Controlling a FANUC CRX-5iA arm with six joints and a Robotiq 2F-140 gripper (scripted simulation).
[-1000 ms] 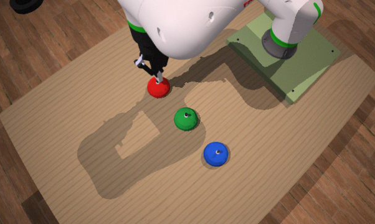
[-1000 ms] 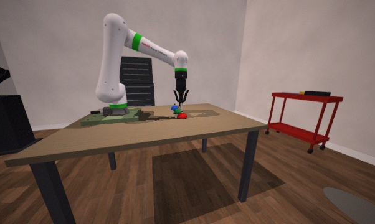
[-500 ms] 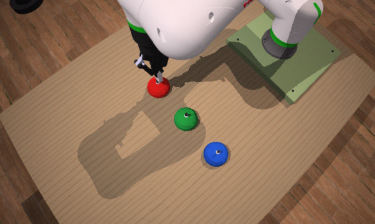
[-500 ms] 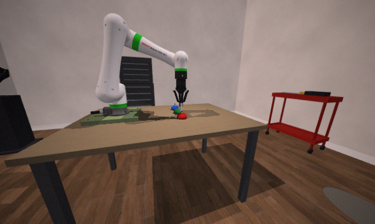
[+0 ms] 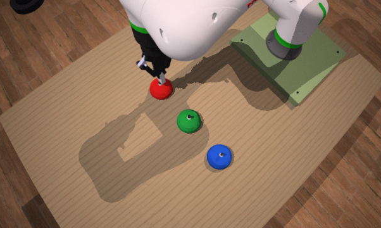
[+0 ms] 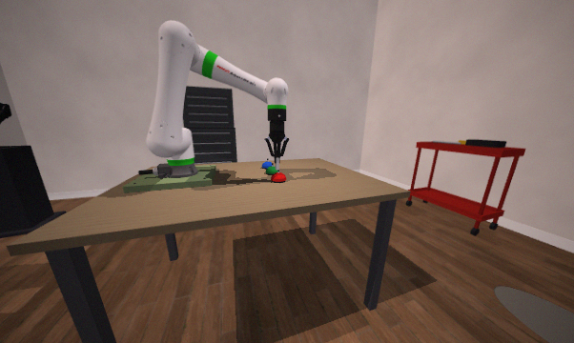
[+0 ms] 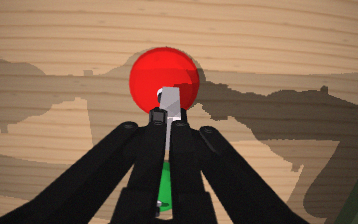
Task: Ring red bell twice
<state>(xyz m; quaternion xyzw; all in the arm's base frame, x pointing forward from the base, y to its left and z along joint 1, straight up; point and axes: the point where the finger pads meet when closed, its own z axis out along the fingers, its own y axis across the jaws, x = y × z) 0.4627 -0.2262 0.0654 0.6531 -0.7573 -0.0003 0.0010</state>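
Observation:
The red bell [image 5: 161, 89] sits on the wooden table, at the back left end of the row. My gripper [image 5: 161, 81] is shut with nothing between the fingers, and points straight down with its fingertips on the top middle of the red bell. In the wrist view the shut fingertips [image 7: 170, 102] cover most of the red bell's [image 7: 164, 80] button, so only a small edge of it shows. In the side view the gripper [image 6: 277, 168] stands upright over the red bell [image 6: 278, 177].
A green bell [image 5: 188, 121] and a blue bell [image 5: 219, 156] stand in a diagonal row beyond the red one, each with its button showing. The green bell also shows under the fingers in the wrist view [image 7: 164, 187]. The robot's green base plate [image 5: 288, 60] is at the back right.

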